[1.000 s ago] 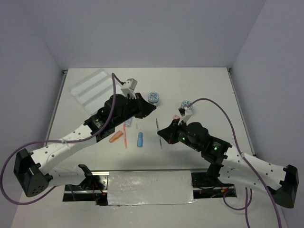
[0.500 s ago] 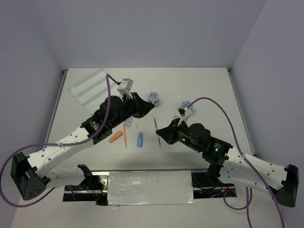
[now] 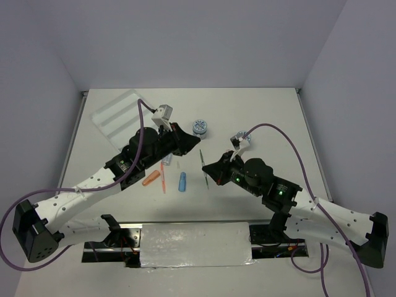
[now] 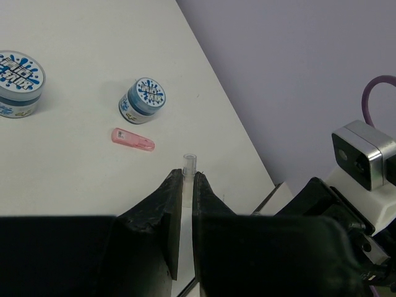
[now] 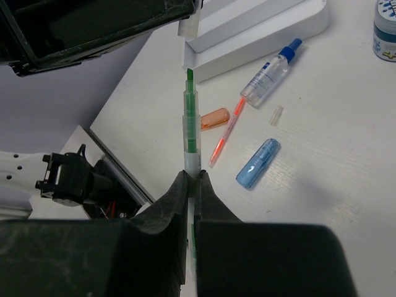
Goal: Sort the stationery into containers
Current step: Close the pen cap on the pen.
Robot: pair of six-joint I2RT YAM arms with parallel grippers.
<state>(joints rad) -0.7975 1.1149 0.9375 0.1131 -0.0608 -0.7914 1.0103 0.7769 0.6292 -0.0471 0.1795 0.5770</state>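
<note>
Stationery: loose pieces lie low in the middle of the overhead view: orange cap, orange pen, blue cap. A patterned pot stands just above centre.
Tray: white tray, flat on the desk, upper left of the overhead view.
Left gripper: pinched tight on a small clear tube. A second pot and a pink cap sit beyond it in the wrist view.
Right gripper: clamped on the green pen, which juts ahead of the fingers towards the tray.
</note>
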